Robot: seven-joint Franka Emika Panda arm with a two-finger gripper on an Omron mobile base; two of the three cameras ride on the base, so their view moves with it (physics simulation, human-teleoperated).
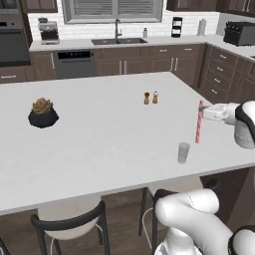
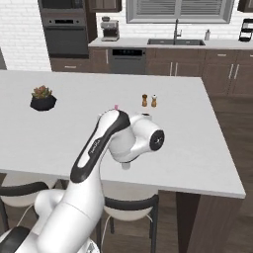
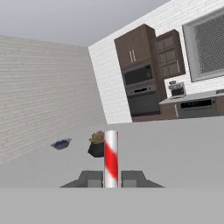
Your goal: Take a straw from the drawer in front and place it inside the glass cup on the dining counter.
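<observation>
My gripper (image 1: 203, 113) is shut on the straw (image 1: 199, 123), a thin pink-red striped tube held upright over the right part of the white dining counter (image 1: 99, 139). The glass cup (image 1: 183, 152), small and clear, stands on the counter near its front edge, just left of and nearer than the straw's lower end. In the hand view the straw (image 3: 111, 156) rises between my two fingertips (image 3: 90, 178), with the gripper (image 3: 111, 179) clamped on it. From the right base view only the straw's pink tip (image 2: 116, 106) shows above my arm. The drawer is out of view.
Brown and white shakers (image 1: 150, 97) stand mid-counter behind the glass. A potted succulent in a black bowl (image 1: 43, 113) sits far left. Stools (image 1: 69, 219) tuck under the counter's front edge. The counter's right edge lies well to the right of my hand.
</observation>
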